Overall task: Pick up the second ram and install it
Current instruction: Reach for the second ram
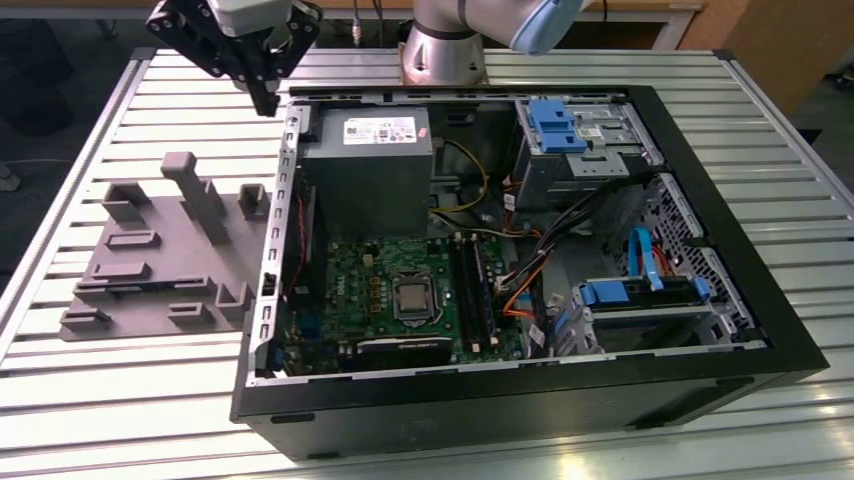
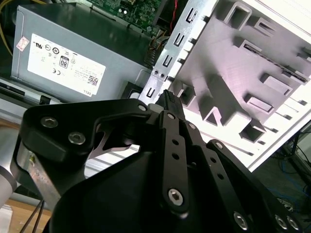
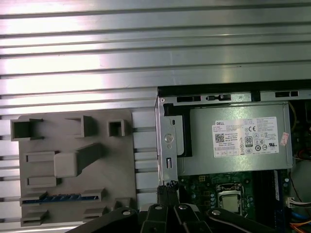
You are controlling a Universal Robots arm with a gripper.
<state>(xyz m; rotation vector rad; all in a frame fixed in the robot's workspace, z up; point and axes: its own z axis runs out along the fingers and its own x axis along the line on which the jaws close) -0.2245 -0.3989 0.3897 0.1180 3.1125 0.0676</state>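
The second ram [image 3: 58, 197] is sitting on edge in a long slot of the grey fixture plate [image 3: 116, 165]. It is showing as a thin blue-green strip, lying level along that slot.

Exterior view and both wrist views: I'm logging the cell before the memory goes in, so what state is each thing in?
gripper: shut, empty, raised near the case's corner.
second ram: on edge in a fixture plate slot, untouched.
fixture plate: flat on the table, beside the case.
computer case: on its side, side panel off, insides exposed.
processor: in its socket, no cooler on it.
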